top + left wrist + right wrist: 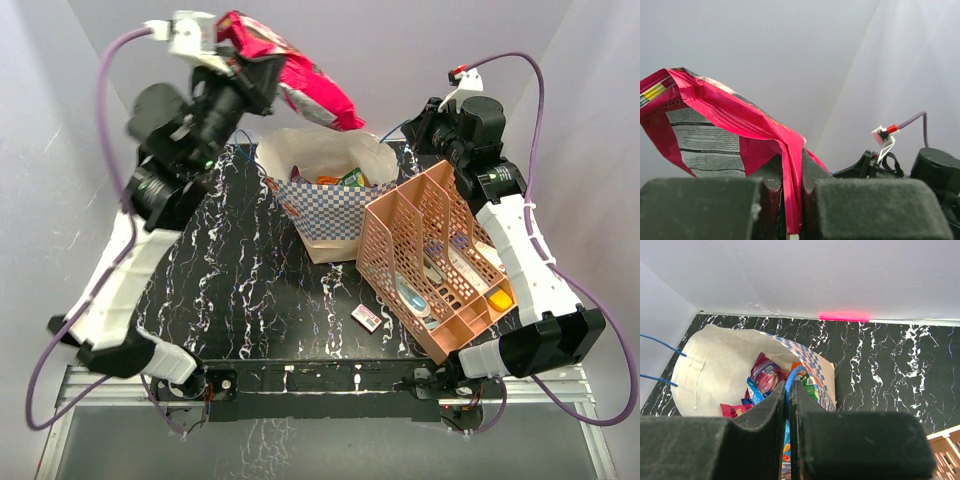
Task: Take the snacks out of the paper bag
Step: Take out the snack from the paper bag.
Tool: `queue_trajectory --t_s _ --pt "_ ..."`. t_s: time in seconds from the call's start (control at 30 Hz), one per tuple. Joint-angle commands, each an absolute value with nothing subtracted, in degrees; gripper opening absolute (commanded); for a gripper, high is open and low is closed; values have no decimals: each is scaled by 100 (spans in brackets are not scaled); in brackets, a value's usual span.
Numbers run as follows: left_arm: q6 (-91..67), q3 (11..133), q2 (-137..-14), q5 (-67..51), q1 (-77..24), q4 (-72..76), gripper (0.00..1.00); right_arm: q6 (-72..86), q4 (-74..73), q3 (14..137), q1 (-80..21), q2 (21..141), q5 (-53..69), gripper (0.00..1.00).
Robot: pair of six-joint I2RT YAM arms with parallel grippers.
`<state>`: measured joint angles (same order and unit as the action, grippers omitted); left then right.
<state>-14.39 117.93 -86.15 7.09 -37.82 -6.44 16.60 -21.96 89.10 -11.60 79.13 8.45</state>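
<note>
My left gripper (262, 72) is shut on the edge of a pink-red snack bag (305, 80) and holds it high in the air, above and behind the paper bag (335, 210). In the left wrist view the bag (725, 120) hangs pinched between my fingers (792, 172). The blue-and-white checkered paper bag stands open at the back middle of the table. My right gripper (788, 390) is shut on its blue cord handle (794, 374) at the right rim. Inside the bag lie a purple packet (765, 374), a blue one (753, 390), a green one (812, 385) and a red one (734, 410).
A peach perforated file rack (430, 255) with orange and white items stands right of the paper bag, close to my right arm. A small white-pink box (367, 318) lies on the black marbled table (240, 290) in front. White walls close in the back and sides.
</note>
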Motion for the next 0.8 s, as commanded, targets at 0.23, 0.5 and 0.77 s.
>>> queue_trajectory --t_s 0.23,0.5,0.77 --pt "-897 9642 -5718 2574 -3770 -562 0 1656 -1226 9059 -1125 7636 753 8" --pt "-1887 8410 -5033 3534 -3771 -2600 0 1669 -1121 8917 -1125 7588 777 8" --pt "-2888 6433 -5156 4021 -3771 -3083 0 1647 -1213 8859 -1125 7554 738 8"
